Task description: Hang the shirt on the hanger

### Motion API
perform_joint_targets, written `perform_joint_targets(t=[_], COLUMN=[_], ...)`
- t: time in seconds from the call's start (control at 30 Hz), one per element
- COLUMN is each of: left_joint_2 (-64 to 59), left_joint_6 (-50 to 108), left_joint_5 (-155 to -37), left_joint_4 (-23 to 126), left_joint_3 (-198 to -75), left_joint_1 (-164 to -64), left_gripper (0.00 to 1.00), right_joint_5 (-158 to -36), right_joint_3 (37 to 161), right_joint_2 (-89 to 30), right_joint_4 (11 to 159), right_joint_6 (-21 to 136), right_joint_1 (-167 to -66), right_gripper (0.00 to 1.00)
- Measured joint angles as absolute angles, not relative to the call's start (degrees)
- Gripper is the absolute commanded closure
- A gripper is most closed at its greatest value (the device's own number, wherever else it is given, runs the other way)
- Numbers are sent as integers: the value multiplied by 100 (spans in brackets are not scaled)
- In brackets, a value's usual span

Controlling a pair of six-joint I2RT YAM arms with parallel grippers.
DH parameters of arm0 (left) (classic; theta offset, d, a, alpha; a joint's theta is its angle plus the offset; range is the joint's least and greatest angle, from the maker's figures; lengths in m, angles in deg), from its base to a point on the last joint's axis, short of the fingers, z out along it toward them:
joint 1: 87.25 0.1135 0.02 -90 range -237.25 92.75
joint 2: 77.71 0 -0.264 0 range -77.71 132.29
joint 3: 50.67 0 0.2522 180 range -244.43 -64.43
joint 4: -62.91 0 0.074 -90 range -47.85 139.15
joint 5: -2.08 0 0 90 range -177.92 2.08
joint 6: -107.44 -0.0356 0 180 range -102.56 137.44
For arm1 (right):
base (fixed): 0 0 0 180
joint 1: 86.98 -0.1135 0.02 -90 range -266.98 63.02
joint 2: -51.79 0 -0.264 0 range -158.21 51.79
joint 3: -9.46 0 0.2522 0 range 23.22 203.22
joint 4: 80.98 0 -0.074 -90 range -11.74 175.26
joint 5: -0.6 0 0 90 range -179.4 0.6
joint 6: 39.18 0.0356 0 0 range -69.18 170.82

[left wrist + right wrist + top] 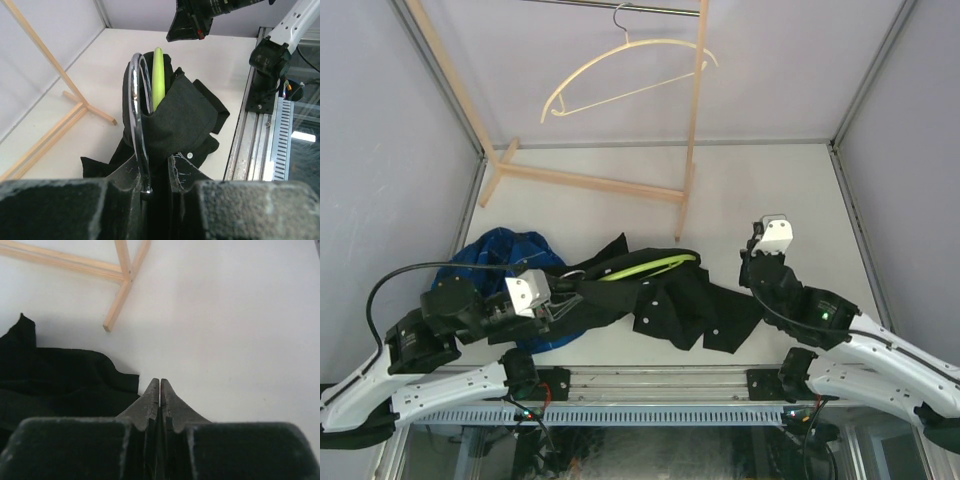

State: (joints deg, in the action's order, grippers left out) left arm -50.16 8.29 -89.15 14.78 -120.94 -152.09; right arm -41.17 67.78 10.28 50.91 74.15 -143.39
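The left gripper point(150, 176) is pinching the black shirt beside the metal hook point(136, 110) of the hanger point(158, 75), its jaws narrowed onto the cloth. From that grip the hanger is running lengthwise away from the left arm and toward the right arm, so its long axis is lying across the table point(770, 180), roughly parallel to the near edge. The shirt point(690, 305) is lying crumpled along that same line. It is wrapping the lime-green bar near the hook and trailing off to the right, with a stretch of green showing bare through a gap in the black cloth. How far the bar is reaching into a shoulder or sleeve cannot be told. The right gripper point(160, 396) is hovering with its fingers pressed together and nothing between them, just beside the right-hand end of the shirt, which is lying to its left in the right wrist view. On this showing the right arm is the nearer one to the loose cloth. The coming move is probably calling for it to open, take the fabric and draw it along the hanger's axis while the left arm is keeping its grip on the cloth. The blue plaid shirt point(495, 255) is lying against the black one behind the left gripper and could be snagging
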Motion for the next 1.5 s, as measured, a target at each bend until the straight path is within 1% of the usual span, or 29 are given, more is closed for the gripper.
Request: perform_joint_targets(t=[0.03,0.1,0.13,0.17,0.3,0.5,0.67,0.87,1.03,1.27,1.5], left_joint_2=[-5033,-5035,-5033,-5024,-4987,-4957,-4955,-4922,-4920,-4920,-4920], left_joint_6=[829,829,829,829,827,827,827,827,827,827,827], left_joint_5=[-8913,-8913,-8911,-8913,-8911,-8913,-8915,-8918,-8918,-8920,-8922], left_joint_4=[1478,1482,1471,1456,1440,1438,1438,1440,1440,1443,1445], left_joint_3=[-12131,-12158,-12158,-12158,-12158,-12158,-12158,-12158,-12158,-12158,-12158], left_joint_1=[-15209,-15209,-15209,-15209,-15209,-15209,-15209,-15209,-15209,-15209,-15209], left_gripper=[100,100,100,100,100,100,100,100,100,100,100], right_joint_5=[-4117,-4202,-4266,-4399,-4978,-5658,-6281,-6836,-6902,-6871,-6871], right_joint_3=[6778,6778,6778,6778,6778,6774,6734,6699,6697,6697,6586], right_joint_2=[1069,1220,1275,1358,1738,2313,2278,1795,1561,1480,1421], right_joint_4=[5104,5159,5198,5240,5294,5513,5793,6022,6027,6053,6171], right_joint_6=[7384,7345,7354,7384,7693,8622,9321,9955,10228,10416,10508], right_joint_1=[-14319,-14286,-14284,-14284,-14269,-14253,-14247,-14245,-14245,-14245,-14216], right_gripper=[98,81,75,72,67,60,60,59,61,69,70])
